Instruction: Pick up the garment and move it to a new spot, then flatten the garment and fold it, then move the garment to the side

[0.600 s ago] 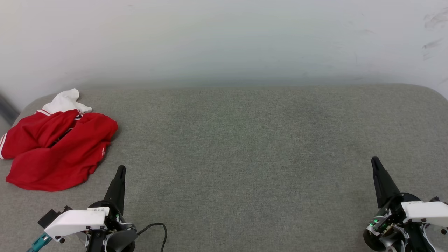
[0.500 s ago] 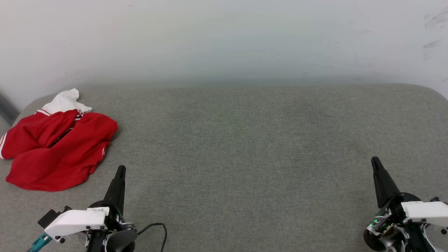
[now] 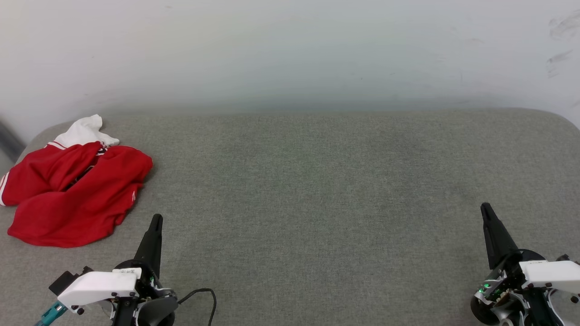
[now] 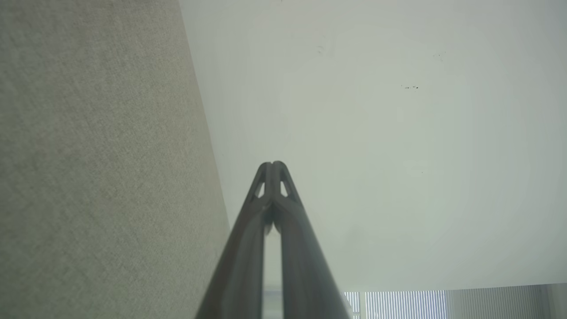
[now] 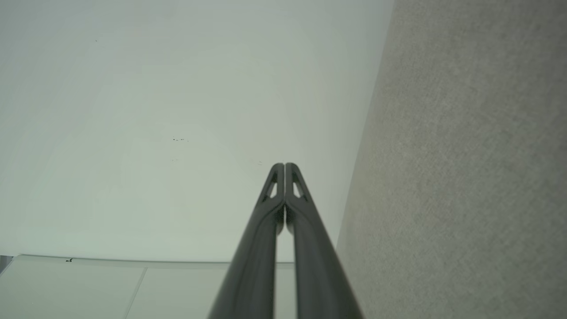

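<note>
The garment (image 3: 74,192), red with a white sleeve poking out at its far end, lies crumpled at the left end of the grey fabric surface (image 3: 317,181). My left gripper (image 3: 156,218) hovers just right of and nearer than the garment, apart from it, fingers pressed together with nothing between them. In the left wrist view the left gripper (image 4: 273,164) points at the pale wall, tips touching. My right gripper (image 3: 485,206) rests at the lower right, far from the garment, also shut and empty. The right wrist view shows the right gripper (image 5: 284,165) with tips closed.
A pale wall (image 3: 290,54) rises right behind the grey surface. The surface has rounded far corners and drops off at the left edge (image 3: 9,154). A black cable (image 3: 204,294) loops near my left wrist.
</note>
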You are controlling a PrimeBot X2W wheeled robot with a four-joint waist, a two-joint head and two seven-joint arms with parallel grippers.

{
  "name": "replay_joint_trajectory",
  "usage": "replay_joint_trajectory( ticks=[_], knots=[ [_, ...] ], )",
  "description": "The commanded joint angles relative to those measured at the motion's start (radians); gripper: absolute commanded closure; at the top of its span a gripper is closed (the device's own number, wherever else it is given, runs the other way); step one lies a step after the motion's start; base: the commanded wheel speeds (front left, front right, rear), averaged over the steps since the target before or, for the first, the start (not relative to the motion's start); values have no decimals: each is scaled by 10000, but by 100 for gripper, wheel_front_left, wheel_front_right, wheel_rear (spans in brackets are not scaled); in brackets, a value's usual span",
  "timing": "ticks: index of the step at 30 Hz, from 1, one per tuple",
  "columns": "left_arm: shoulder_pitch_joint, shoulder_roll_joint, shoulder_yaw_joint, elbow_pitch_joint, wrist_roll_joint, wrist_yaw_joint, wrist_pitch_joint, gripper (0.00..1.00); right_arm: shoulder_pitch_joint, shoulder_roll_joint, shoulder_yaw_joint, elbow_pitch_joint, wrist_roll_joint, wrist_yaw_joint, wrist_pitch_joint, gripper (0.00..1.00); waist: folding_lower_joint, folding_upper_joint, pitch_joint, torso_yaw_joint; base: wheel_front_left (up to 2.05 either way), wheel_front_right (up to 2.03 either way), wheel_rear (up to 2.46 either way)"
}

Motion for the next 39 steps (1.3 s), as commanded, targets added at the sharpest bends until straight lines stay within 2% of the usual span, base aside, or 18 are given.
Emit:
replay_joint_trajectory(
  ticks=[1, 7, 8, 19, 24, 32, 39],
  knots=[
    [-94, -7, 30, 9, 20, -29, 68, 100, -100, 46, -9, 18, -56, 26, 49, 100, 0, 0, 0, 0, 0, 0, 0],
    [-94, -11, 37, 10, 29, -29, 75, 100, -101, 47, -13, 18, -62, 26, 42, 100, 0, 0, 0, 0, 0, 0, 0],
    [14, -6, -6, 28, 1, 2, -11, 0, 16, 4, -2, 21, 1, 0, 12, 0, 0, 0, 0, 0, 0, 0, 0],
    [-144, -22, -634, -23, 72, 2, -507, 0, 152, 11, 178, -235, -92, 0, -425, 0, 0, 0, 5, -1, 0, 0, 0],
    [-241, -24, -892, -98, 432, 0, -746, 0, 177, -66, 347, -361, -422, 2, -679, 0, 0, 0, 3, 11, 0, 0, 0],
    [-307, -26, -1116, -257, 1889, -2, -1082, 0, 190, -252, 647, -530, -1505, 4, -1070, 0, 0, 0, -8, 21, 0, 0, 0],
    [-275, -29, -1224, -412, 3528, -5, -1357, 0, 203, -428, 837, -766, -3448, 5, -1353, 0, 0, 0, -20, 30, 0, 0, 0]
  ],
)
